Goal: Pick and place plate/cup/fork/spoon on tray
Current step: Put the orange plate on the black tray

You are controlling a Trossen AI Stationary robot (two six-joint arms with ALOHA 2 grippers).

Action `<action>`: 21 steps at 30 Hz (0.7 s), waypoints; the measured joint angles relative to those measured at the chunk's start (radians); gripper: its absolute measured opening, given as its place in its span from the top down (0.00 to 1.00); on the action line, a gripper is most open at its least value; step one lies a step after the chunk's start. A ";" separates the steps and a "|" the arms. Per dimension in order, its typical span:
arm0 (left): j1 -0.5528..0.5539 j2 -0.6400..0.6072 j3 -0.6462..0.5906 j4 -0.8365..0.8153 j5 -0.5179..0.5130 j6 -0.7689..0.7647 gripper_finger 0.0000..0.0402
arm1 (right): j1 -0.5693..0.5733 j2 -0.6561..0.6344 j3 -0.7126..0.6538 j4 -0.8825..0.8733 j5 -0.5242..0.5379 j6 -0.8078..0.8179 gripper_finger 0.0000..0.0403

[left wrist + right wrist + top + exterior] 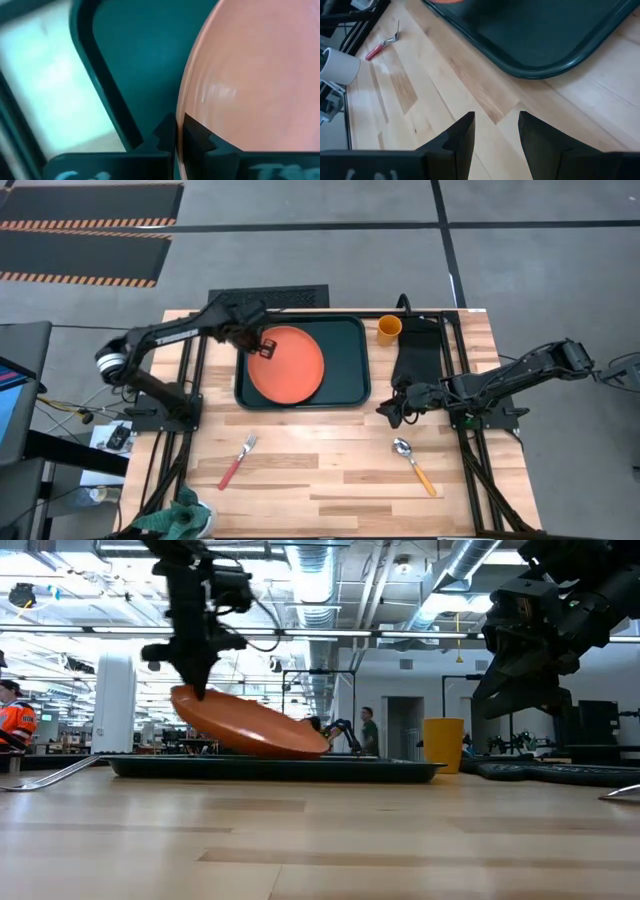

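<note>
The orange-red plate point(288, 364) is over the dark green tray point(352, 355), tilted, its right edge point(310, 750) down on the tray. My left gripper point(264, 347) is shut on the plate's left rim. My right gripper point(392, 408) is open and empty above the bare table, right of the tray. The orange-yellow cup point(389, 329) stands on the table beyond the tray's far right corner. The red-handled fork point(238, 459) and the yellow-handled spoon point(415, 464) lie on the table nearer the front. My left gripper pinches the plate's left rim point(181, 107) between its two fingers, one inside and one outside the rim. The fingers point(197, 680) come from above, pointing down. The plate hangs tilted, its held side raised and its opposite edge resting on the tray.
A black oven mitt point(418, 352) lies right of the tray, by the cup. A green cloth point(180, 515) hangs at the table's near left corner. Bare wood lies between the fork and the spoon. People stand in the room behind.
</note>
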 joint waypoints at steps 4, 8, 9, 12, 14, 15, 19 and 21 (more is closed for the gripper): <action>0.000 -0.115 -0.167 0.131 0.008 -0.112 1.00 | 0.000 0.000 0.000 0.001 0.015 0.001 0.56; 0.000 -0.195 -0.288 0.213 0.005 -0.193 1.00 | -0.001 0.000 0.000 0.001 0.018 0.001 0.56; 0.000 -0.209 -0.312 0.237 0.001 -0.212 1.00 | -0.001 0.000 0.000 0.001 0.018 0.001 0.56; -0.001 -0.237 -0.373 0.299 0.001 -0.267 1.00 | -0.001 0.000 0.000 0.001 0.018 0.002 0.56; -0.006 -0.244 -0.401 0.337 0.002 -0.292 1.00 | -0.001 0.000 0.000 0.001 0.018 0.002 0.56; -0.010 -0.244 -0.413 0.355 0.002 -0.305 1.00 | -0.001 0.000 0.000 0.001 0.018 0.004 0.56; -0.024 -0.244 -0.440 0.369 0.003 -0.336 1.00 | -0.002 0.000 0.000 0.001 0.018 0.005 0.56; -0.032 -0.244 -0.440 0.373 -0.003 -0.337 1.00 | -0.001 0.000 0.000 0.001 0.018 0.005 0.56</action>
